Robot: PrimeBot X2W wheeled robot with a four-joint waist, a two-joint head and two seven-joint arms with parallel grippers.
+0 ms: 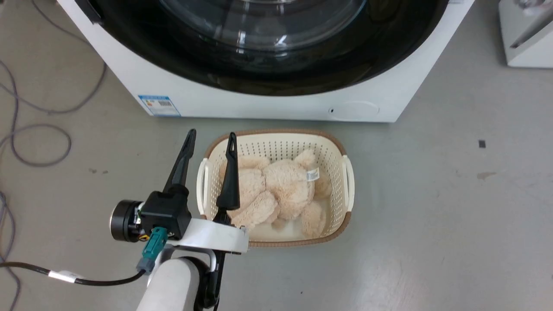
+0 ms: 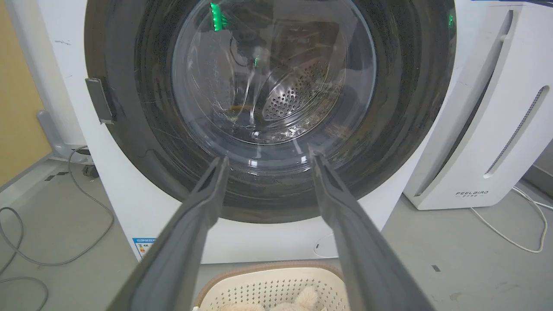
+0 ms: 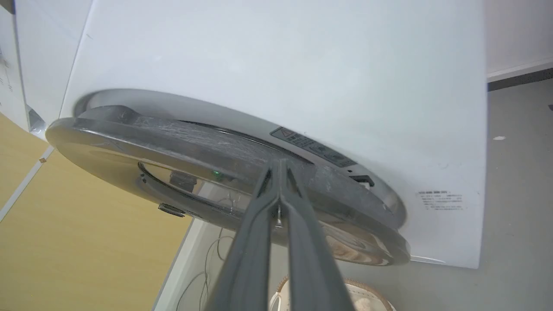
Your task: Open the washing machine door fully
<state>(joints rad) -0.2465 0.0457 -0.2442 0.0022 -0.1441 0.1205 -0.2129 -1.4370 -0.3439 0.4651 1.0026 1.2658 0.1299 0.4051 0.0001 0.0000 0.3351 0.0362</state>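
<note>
**Machine [image 1: 259, 106] and door [image 2: 129, 129], seen from the head and both wrists.**

- **Door:** a glossy black disc with a clear glass bowl. It covers nearly the whole front of the machine. The steel drum [image 2: 298, 95] shows through the glass.
- **Door position:** in the right wrist view the door stands slightly off the machine's front. A grey sticker [image 3: 313, 147] on the machine shows in the gap. The door is far from fully open.
- **Right hand [image 3: 280, 164]:** the fingers are pressed together with nothing between them. Their tips lie at the door's outer rim. Whether they touch it cannot be told.
- **Left hand [image 1: 211, 134]:** the fingers are spread apart and empty. The hand is in front of the machine, short of it, and points at the lower part of the door.
- **Basket [image 1: 281, 147]:** it sits on the floor [image 1: 432, 194] just in front of the machine, below the door. It holds a plush toy [image 1: 281, 185].
- **Label [image 1: 159, 105]:** a blue label at the machine's lower front corner, on the robot's left.
- **Cables [image 1: 39, 142]:** they lie on the floor to the left of the machine.
- **Appliance [image 2: 497, 129]:** a white slanted unit that stands just to the right of the machine.
</note>
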